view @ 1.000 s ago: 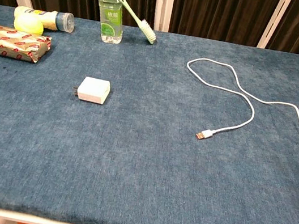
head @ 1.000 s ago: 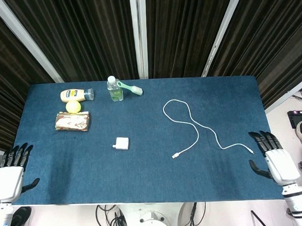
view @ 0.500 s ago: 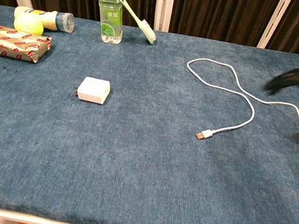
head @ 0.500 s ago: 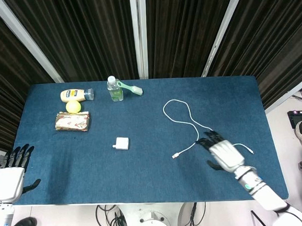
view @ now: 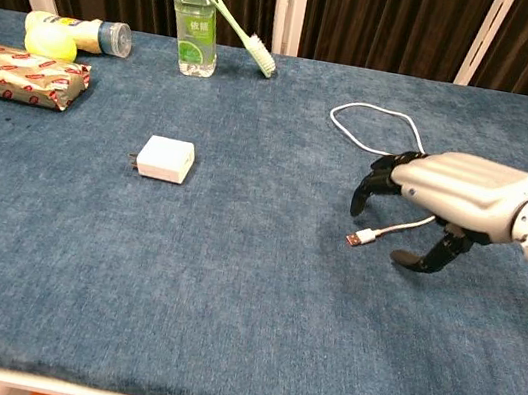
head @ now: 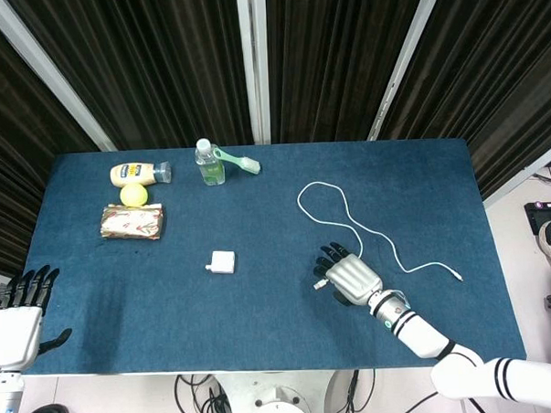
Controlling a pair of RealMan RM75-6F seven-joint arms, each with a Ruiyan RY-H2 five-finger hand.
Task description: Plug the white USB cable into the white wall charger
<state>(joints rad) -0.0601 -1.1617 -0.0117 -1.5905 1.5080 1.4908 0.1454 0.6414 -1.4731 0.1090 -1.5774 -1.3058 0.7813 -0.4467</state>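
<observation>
So basically nothing's actually done yet on this one. My right hand point(view: 446, 203) is hovering just over the plug end of the white USB cable point(view: 395, 127), fingers spread and curled downward, thumb out on the near side, holding nothing as far as I can tell. The USB plug point(view: 360, 238) is lying flat on the blue counter point(view: 224, 313) right below my fingertips, not lifted, and the rest of the cable loops off behind my hand toward the far right. The white wall charger point(view: 166, 159) is sitting on its own well to the left of the plug, prongs pointing left, untouched. My left hand point(head: 20, 320) is parked off the near left corner of the counter, fingers apart, empty. So what's left is pretty much everything: pinch the plug, grab or brace the charger, line the two up and push it in. Which face of the charger has the port, I can't make out from here.
</observation>
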